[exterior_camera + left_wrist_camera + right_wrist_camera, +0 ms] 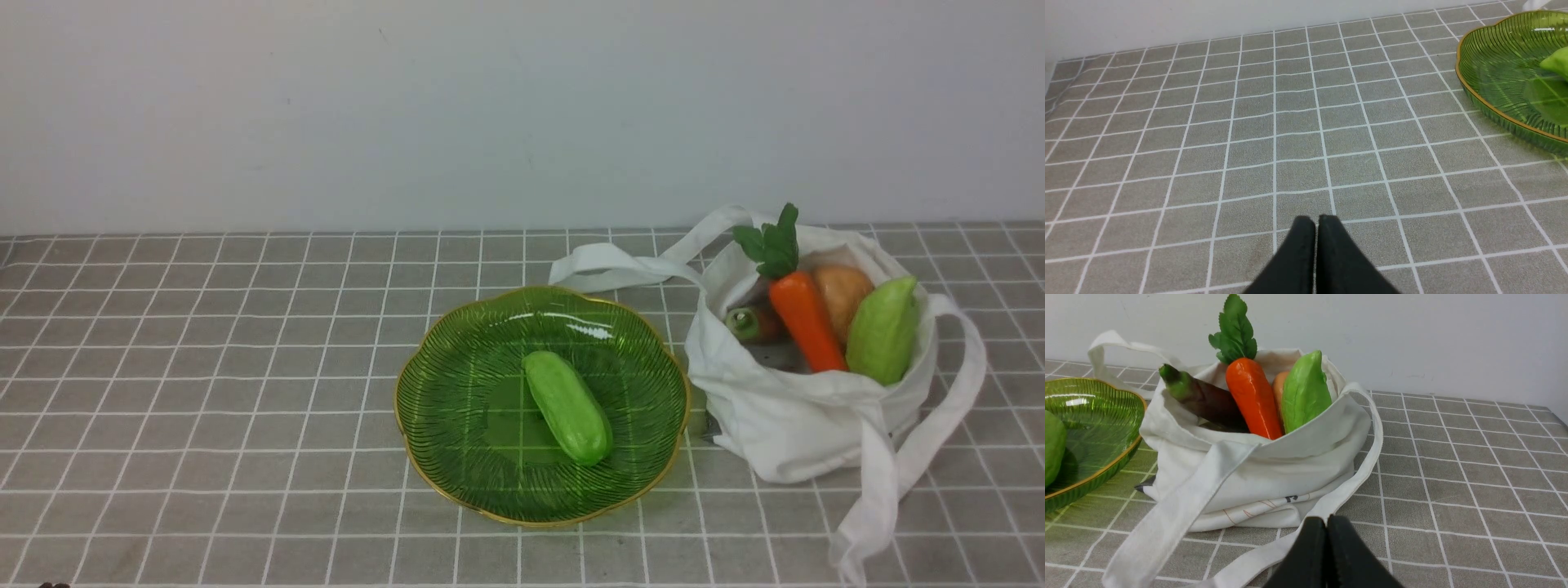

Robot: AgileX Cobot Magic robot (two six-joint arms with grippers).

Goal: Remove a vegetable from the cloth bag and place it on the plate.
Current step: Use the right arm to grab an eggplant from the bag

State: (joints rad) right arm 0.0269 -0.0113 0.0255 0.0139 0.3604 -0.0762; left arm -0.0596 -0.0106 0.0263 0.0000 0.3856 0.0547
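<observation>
The white cloth bag (800, 425) (1257, 473) stands at the right of the table, mouth open. The dark purple eggplant (1208, 402) leans in the bag, its green stem end up; in the front view only its end (747, 323) shows. The green glass plate (457, 408) (1498, 77) (1098, 416) lies left of the bag with a light green cucumber (567, 406) on it. My left gripper (1316, 218) is shut and empty over bare table, left of the plate. My right gripper (1326, 518) is shut and empty, low in front of the bag, above a strap. Neither gripper shows in the front view.
The bag also holds an orange carrot (804, 318) (1251, 394) with green leaves, a pale green vegetable (882, 331) (1304, 392) and a tan one (841, 290). Long straps (947, 425) trail on the table. A white wall (522, 106) closes the back.
</observation>
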